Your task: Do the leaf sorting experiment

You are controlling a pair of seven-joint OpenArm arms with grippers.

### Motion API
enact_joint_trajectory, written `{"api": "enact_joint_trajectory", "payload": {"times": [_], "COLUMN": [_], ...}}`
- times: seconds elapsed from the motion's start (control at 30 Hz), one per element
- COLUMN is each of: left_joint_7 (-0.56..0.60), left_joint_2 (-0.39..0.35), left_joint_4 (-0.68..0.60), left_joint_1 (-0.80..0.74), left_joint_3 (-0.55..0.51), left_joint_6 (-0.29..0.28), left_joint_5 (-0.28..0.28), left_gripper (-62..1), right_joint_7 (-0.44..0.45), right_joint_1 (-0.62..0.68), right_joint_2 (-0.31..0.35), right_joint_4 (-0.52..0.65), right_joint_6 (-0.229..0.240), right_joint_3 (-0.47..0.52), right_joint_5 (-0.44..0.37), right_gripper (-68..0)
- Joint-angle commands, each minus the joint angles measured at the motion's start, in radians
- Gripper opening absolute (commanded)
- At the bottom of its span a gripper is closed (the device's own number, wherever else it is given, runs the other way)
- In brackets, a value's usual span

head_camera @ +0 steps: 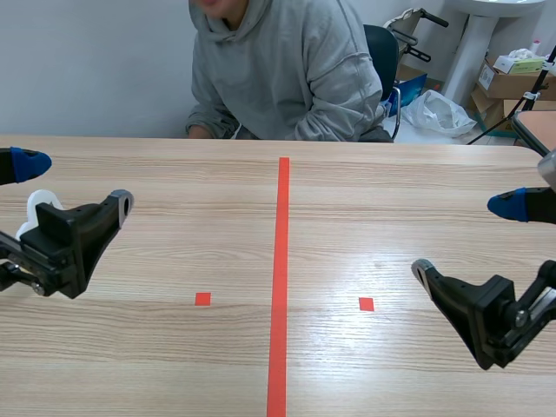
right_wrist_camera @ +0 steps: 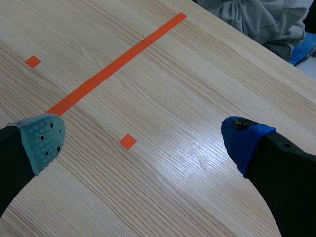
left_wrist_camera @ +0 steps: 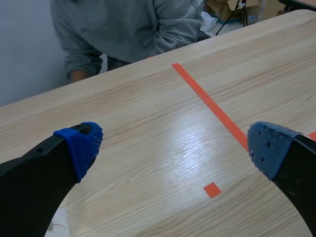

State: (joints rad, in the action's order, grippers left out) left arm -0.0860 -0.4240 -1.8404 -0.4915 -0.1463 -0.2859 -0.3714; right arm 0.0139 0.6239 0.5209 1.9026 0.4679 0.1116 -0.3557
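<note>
Scene view crops the left hand point(head_camera: 76, 182) and right hand point(head_camera: 466, 237), both spread wide, empty.

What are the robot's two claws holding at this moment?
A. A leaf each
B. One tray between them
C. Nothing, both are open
C: the left gripper and the right gripper each have their fingers spread wide, with only the bare table showing between them.

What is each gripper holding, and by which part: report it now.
Nothing is held. The left gripper and the right gripper both stand open, with only the table under them.
</note>
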Motion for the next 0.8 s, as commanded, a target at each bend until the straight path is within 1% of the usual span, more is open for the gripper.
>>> {"api": "enact_joint_trajectory", "payload": {"times": [0.0,0.23,0.77], "left_joint_7": [0.014,0.015,0.021], "left_joint_2": [-0.003,-0.003,-0.004], "left_joint_4": [-0.028,-0.109,-0.109], "left_joint_1": [-0.017,-0.096,-0.226], "left_joint_3": [-0.003,-0.003,-0.003], "left_joint_6": [0.001,-0.022,-0.024], "left_joint_5": [-0.007,-0.007,-0.007], "left_gripper": [1.4,1.4,1.4], "right_joint_7": [0.015,0.015,0.015], "right_joint_1": [-0.012,-0.012,-0.012], "right_joint_2": [0.002,0.002,0.002], "right_joint_4": [0.003,0.003,0.003], "right_joint_6": [-0.003,-0.003,-0.003], "right_joint_3": [0.010,0.010,0.010], "right_joint_5": [-0.014,-0.014,-0.014], "right_gripper": [0.4,0.4,0.4]}}
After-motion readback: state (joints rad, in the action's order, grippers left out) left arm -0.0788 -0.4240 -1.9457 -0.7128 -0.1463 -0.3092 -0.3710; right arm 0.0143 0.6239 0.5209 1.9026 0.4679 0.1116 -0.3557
